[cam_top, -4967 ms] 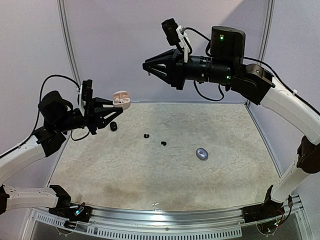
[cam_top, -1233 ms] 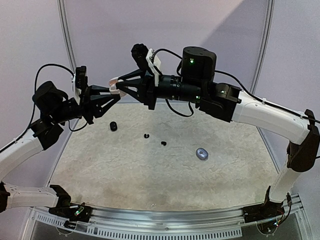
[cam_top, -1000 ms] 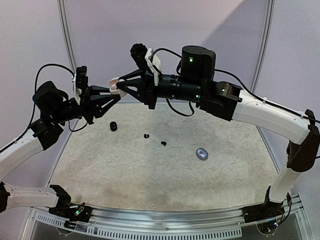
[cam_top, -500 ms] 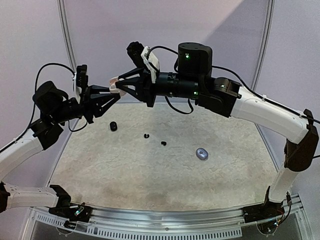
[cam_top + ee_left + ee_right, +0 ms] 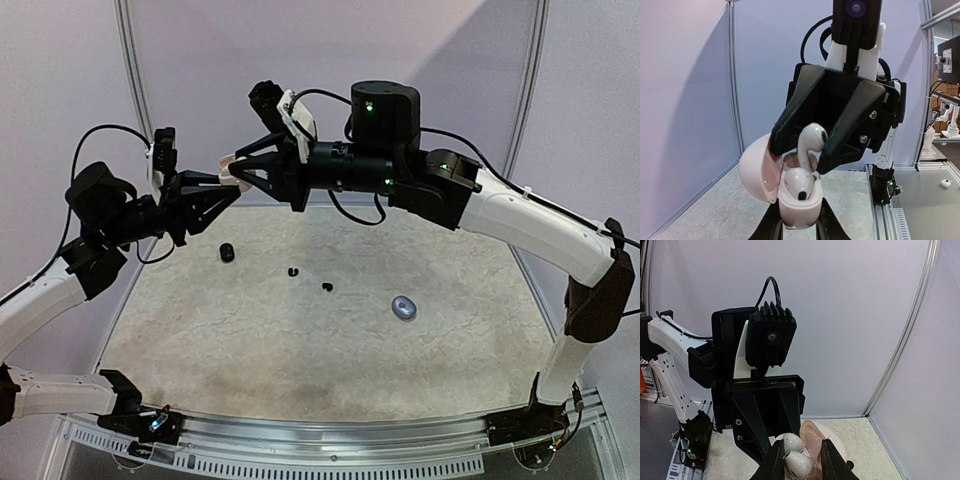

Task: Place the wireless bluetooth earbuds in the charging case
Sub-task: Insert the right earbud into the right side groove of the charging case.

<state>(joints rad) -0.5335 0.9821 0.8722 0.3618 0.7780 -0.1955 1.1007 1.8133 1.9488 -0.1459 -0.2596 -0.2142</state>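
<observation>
Left gripper [image 5: 799, 227] pinches a glossy, pebble-shaped pink case [image 5: 790, 192], lid open, in midair; right gripper [image 5: 812, 150], slightly spread, flanks a smooth white earbud [image 5: 811, 142] seated inside.

Both arms are raised above the desk and meet tip to tip at the back left, where the left hand [image 5: 226, 178] is closed on the case while the right hand [image 5: 238, 167] has its fingers [image 5: 790, 127] only slightly apart.

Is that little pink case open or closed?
Open: the pink case has its lid swung back, with a white earbud standing in it.
</observation>
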